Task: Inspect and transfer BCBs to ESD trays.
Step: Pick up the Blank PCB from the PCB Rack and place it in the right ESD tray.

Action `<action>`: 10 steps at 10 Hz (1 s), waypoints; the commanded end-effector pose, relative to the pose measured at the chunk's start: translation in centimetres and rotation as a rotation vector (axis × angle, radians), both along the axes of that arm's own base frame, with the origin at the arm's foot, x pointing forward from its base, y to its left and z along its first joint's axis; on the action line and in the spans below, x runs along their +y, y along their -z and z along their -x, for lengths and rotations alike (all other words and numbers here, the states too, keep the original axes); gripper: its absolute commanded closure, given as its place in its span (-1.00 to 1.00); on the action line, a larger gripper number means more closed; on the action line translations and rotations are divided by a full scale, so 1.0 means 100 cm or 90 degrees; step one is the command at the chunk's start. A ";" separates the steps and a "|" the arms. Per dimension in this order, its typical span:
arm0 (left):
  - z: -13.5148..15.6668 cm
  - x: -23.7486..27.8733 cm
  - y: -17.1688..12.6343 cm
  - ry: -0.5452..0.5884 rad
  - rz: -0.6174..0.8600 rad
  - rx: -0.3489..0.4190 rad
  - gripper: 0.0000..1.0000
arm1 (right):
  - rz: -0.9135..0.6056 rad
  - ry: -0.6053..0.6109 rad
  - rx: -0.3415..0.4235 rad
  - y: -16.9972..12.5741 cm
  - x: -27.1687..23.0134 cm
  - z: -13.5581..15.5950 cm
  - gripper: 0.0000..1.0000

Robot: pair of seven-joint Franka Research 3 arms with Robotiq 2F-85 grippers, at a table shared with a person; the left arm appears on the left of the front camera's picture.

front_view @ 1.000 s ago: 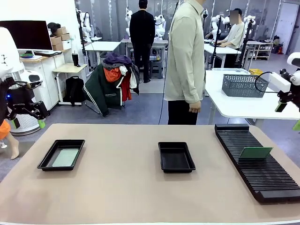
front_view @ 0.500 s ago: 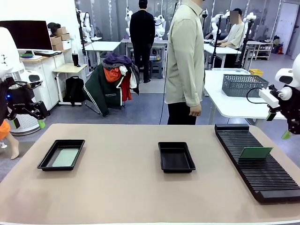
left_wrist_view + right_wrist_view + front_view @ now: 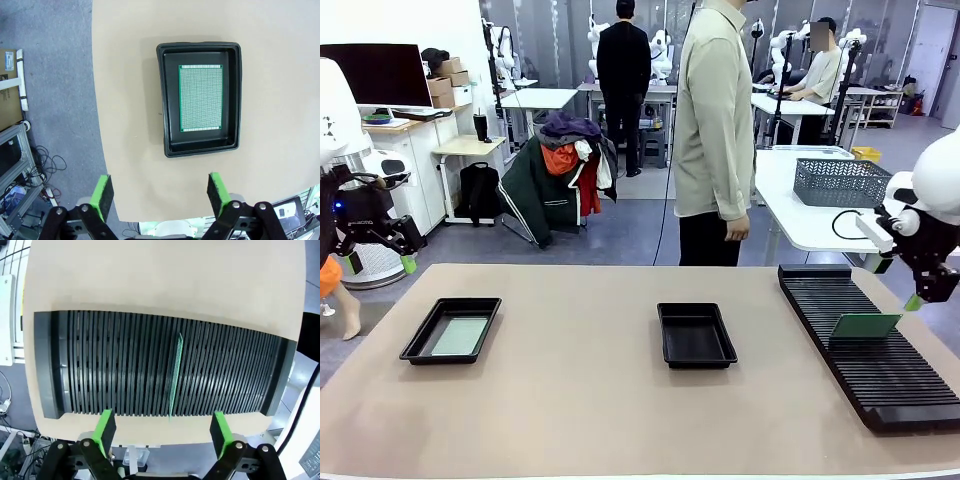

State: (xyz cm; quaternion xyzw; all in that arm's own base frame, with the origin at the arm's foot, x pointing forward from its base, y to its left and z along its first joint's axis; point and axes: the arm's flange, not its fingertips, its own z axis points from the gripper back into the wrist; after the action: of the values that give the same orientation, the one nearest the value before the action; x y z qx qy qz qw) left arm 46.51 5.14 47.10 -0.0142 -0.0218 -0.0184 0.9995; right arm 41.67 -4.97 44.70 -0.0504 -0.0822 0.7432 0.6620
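**Standing board lined up between the right jaws, faces toward the pads**

- One green board (image 3: 175, 374) is seen standing on edge in a slot of the black rack (image 3: 100, 365), at the robot's right side of the table (image 3: 580, 400). It sits about midway along the rack.
- The right gripper (image 3: 162, 426) is held above the rack and apart from it, with its jaws wide apart and nothing between them.
- In the right wrist view the board is seen edge-on as a thin line. It falls between the two pads, close to the middle of the gap.
- Its top edge runs along the slot, crosswise to the line joining the pads, so each flat face is turned toward a pad. A straight descent is judged enough, with little or no wrist roll.
- This arm is clearly the nearer one.
- The left gripper (image 3: 160, 190) hangs well above the left tray (image 3: 162, 100), jaws likewise spread and empty. A second board (image 3: 201, 98) lies flat on that tray's floor, its long axis matching the tray's.
- The middle tray (image 3: 665, 340) is seen without a board and is judged the likely place for the standing one.
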 end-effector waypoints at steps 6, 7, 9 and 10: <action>0.001 -0.001 0.001 -0.002 0.005 -0.004 -1.00 | -0.027 -0.008 0.018 0.058 -0.016 -0.042 -1.00; 0.001 -0.001 0.001 -0.002 0.005 -0.004 -1.00 | -0.030 -0.010 0.021 0.065 -0.017 -0.047 -1.00; 0.001 -0.001 0.001 -0.002 0.005 -0.004 -1.00 | -0.022 -0.007 0.029 0.073 -0.016 -0.053 -1.00; 0.001 -0.001 0.001 -0.002 0.005 -0.004 -1.00 | -0.020 -0.003 0.032 0.077 -0.016 -0.055 -1.00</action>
State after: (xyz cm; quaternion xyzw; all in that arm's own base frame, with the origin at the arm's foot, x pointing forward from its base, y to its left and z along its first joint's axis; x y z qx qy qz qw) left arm 46.51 5.14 47.10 -0.0142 -0.0218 -0.0184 0.9995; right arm 46.52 -6.28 37.42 -0.0155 -0.0672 0.7414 0.6675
